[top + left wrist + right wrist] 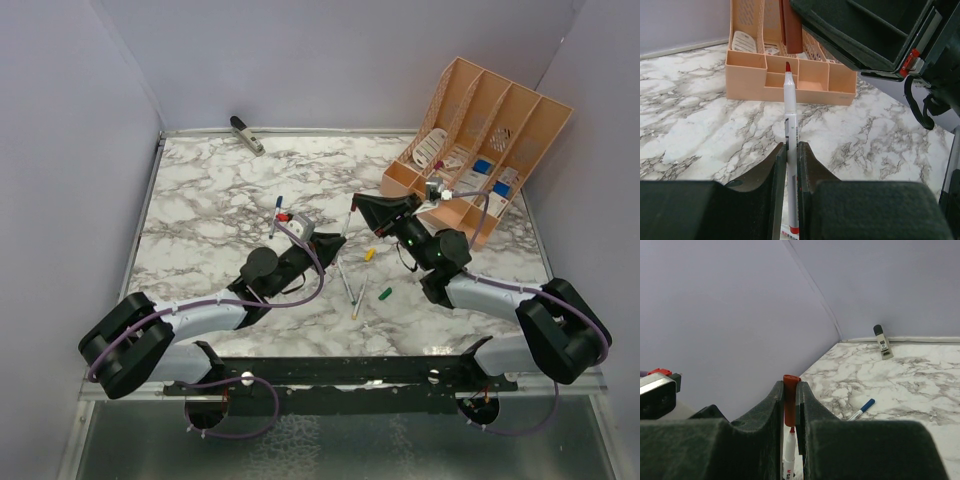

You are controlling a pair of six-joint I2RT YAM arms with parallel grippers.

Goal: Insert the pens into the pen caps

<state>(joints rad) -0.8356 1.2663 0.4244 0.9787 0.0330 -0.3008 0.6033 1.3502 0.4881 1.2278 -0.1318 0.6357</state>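
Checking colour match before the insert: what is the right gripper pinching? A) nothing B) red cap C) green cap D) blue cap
B: in the right wrist view the right gripper clamps a red cap, with a red-tipped pen just below it.

red-tipped pen (790,105) aimed at red cap (790,400), green cap (385,294) lying loose

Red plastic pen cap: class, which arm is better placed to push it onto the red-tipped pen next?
Right, probably: the right gripper pinches the red plastic cap, lined up with the tip of the slim white red-tipped pen in the left gripper.
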